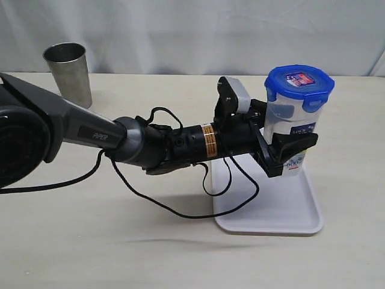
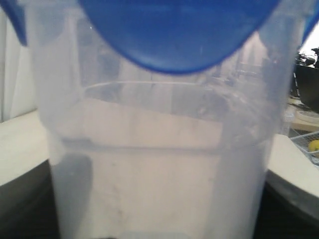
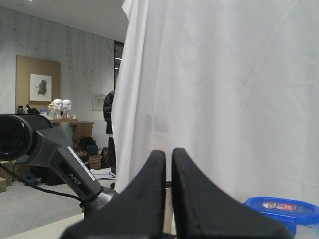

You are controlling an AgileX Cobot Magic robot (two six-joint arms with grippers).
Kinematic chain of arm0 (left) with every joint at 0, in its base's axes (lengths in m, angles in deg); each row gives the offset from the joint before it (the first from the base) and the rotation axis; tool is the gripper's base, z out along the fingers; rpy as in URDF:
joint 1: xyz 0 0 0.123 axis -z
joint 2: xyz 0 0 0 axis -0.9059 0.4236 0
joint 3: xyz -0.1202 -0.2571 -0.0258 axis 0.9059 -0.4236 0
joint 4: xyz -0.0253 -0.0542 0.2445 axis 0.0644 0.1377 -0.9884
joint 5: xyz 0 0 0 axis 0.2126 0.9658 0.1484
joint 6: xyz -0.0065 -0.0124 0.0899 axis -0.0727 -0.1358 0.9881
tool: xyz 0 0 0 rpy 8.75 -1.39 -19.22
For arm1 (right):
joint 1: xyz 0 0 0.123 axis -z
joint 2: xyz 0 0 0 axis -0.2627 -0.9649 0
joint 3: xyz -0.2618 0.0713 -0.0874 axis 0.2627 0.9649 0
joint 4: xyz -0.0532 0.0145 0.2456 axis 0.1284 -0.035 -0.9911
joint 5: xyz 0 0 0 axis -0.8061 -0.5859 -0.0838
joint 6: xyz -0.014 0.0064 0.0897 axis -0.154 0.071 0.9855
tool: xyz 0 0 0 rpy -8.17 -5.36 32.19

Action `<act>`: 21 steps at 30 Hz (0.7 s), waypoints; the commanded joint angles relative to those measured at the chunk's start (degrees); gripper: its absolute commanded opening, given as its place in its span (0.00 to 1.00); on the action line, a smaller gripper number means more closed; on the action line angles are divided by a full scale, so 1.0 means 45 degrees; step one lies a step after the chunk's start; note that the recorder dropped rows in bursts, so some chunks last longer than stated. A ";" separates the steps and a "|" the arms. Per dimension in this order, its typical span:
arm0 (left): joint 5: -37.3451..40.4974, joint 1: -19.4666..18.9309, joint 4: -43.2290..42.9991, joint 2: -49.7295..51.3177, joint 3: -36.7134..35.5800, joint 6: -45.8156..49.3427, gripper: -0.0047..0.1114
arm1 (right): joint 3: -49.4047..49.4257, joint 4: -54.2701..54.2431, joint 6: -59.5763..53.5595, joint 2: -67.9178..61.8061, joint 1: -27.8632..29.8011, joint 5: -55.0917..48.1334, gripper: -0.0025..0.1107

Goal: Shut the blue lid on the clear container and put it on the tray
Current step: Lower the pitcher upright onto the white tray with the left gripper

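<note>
- blue lid (image 1: 299, 81) sits on top of the clear container (image 1: 295, 117), flaps hanging down its rim; so the closing part looks done, though i cannot tell if every flap is snapped.
- the left gripper (image 1: 287, 137) holds the container upright around its middle, one jaw on each side of the labelled wall.
- the container is over the far end of the white tray (image 1: 271, 217); whether its base touches the tray or hangs just above it i cannot tell.
- what looks left: set it down firmly on the tray and let go.
- the right gripper (image 3: 168, 164) is pressed closed and holds nothing, raised well apart from the work.
- seen through its wall from the left wrist, the container looks empty.
- the tray carries nothing else; the steel cup (image 1: 68, 72) stands well apart at the far left, its inside hidden.
</note>
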 commanded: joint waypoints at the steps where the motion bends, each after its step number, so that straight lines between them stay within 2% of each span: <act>1: -0.0606 -0.0061 0.0784 0.0216 0.0168 0.0370 0.04 | 0.0044 0.0021 0.0017 0.0060 0.0037 -0.0070 0.06; 11: 0.0471 -0.0061 0.0617 0.0427 0.0168 0.0745 0.04 | 0.0044 0.0021 0.0017 0.0060 0.0037 -0.0070 0.06; 21: 0.0167 -0.0061 -0.0218 0.1009 0.0168 0.1006 0.04 | 0.0044 0.0021 0.0017 0.0060 0.0037 -0.0070 0.06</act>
